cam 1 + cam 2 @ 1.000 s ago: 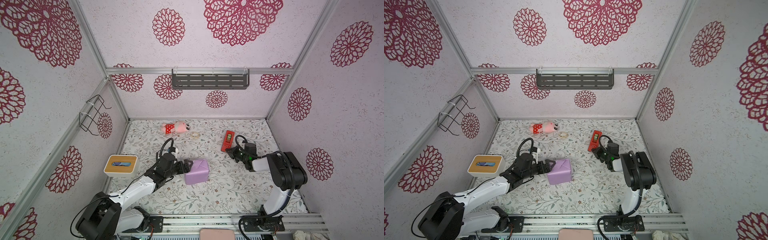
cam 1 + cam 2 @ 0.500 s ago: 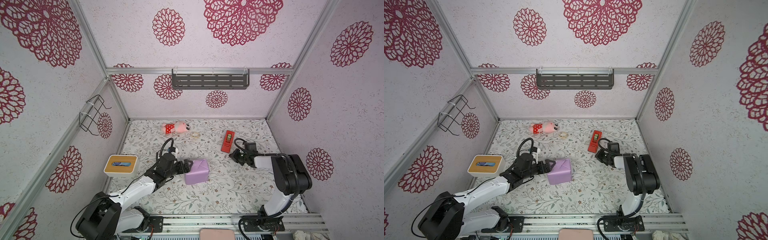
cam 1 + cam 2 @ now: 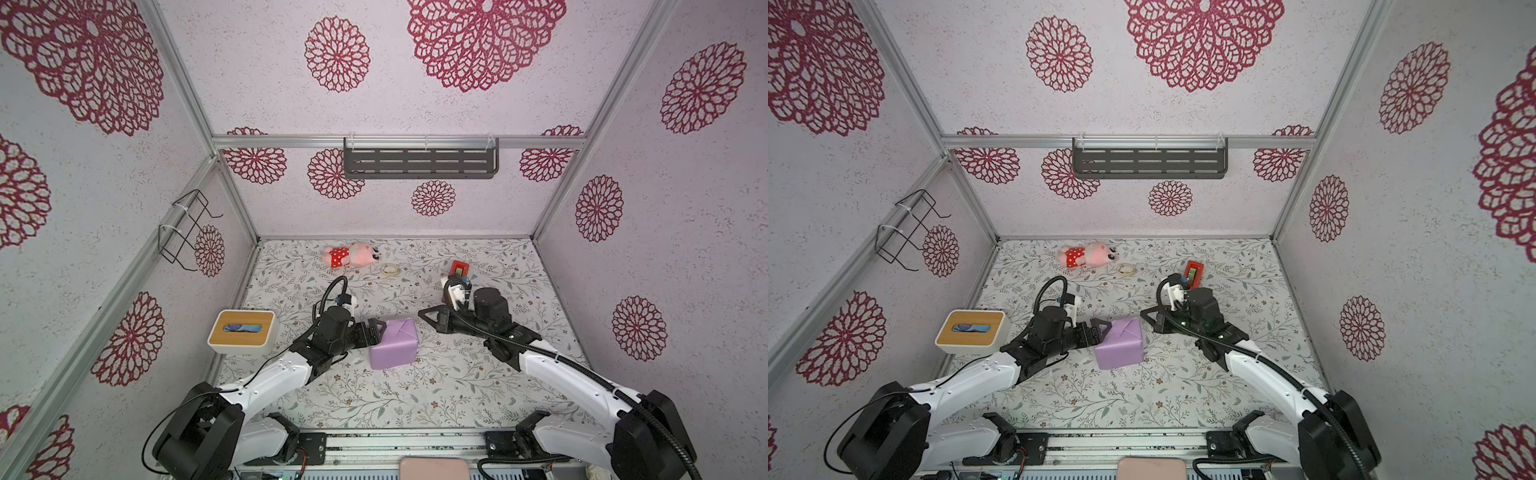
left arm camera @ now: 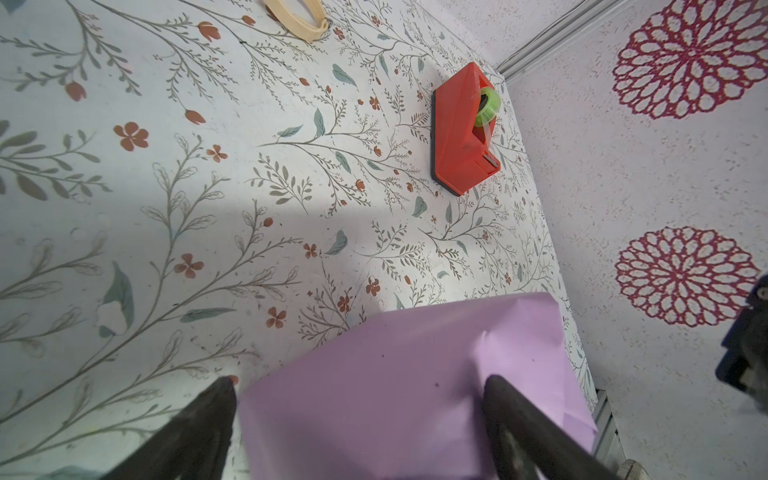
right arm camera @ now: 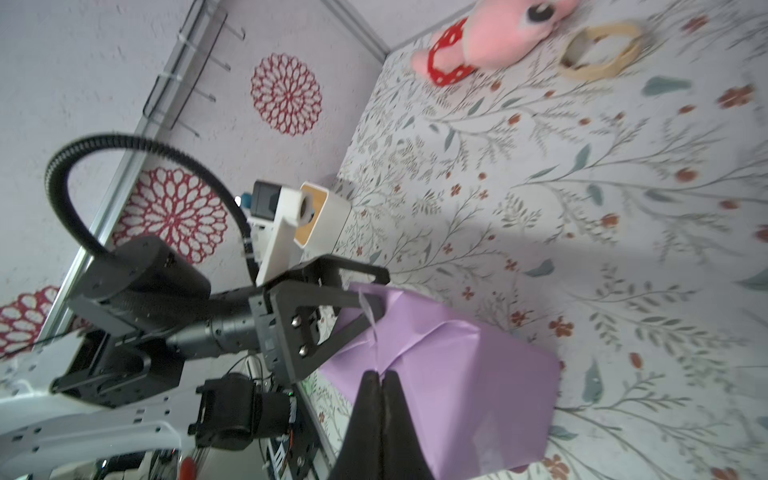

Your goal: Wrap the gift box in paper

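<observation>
Paper (image 3: 392, 345) is covering the gift box (image 3: 1119, 343) sitting between the left gripper's (image 3: 377, 330) released fingers (image 4: 511, 407), the right gripper (image 5: 379, 376) beside it pinching a clear strip (image 5: 371, 322).

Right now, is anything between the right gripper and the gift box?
Nothing visible. In a top view the shut right gripper points at the wrapped gift box, with only bare table between them.

Floral-print table (image 3: 415, 395). Wrapped box (image 3: 392, 343) sits mid-table. Tissue box (image 3: 242, 331) at left edge. Plush (image 3: 353, 254) lies at back, ring (image 3: 391, 270) flat just beside it. Red tape dispenser (image 3: 1195, 272) back right, apart from the rest.
</observation>
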{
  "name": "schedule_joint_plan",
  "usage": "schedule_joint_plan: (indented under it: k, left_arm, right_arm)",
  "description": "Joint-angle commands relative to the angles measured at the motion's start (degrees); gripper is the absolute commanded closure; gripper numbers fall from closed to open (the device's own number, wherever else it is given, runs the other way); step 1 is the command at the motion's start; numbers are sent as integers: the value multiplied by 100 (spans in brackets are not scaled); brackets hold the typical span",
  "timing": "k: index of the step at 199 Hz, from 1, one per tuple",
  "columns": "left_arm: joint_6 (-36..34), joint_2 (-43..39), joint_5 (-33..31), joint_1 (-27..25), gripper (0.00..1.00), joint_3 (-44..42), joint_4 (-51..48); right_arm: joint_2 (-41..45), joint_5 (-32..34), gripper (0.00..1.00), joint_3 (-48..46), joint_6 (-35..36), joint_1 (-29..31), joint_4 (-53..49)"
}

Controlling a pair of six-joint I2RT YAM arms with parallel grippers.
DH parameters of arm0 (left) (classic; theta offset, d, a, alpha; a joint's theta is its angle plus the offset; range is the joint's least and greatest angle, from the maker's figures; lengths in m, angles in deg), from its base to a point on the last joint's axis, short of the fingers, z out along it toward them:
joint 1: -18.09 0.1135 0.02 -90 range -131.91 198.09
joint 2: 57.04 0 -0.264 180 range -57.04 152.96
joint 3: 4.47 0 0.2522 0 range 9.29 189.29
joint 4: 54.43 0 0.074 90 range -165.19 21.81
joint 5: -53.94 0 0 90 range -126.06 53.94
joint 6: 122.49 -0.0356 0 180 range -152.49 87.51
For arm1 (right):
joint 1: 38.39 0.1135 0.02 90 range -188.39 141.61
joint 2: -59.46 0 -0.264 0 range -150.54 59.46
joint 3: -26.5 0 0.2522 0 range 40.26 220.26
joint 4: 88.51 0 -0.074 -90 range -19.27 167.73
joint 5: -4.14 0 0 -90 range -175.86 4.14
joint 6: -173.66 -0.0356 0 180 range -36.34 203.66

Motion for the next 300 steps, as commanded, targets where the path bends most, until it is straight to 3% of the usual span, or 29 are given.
schedule_joint_plan:
  k: [1,57,182,300]
  left_arm:
    - [-177,197,-9,15,6,-147,-784]
    - [-195,206,6,12,6,-117,-835]
    - [-195,171,-5,15,6,-187,-791]
    - [-195,166,7,15,6,-205,-774]
  right_arm:
    - [-256,50,100,333,243,438,-152]
    - [-1019,53,100,770,475,785,-164]
    - [-1447,139,100,936,607,886,-138]
    - [-1593,899,100,916,2468,1060,-1120]
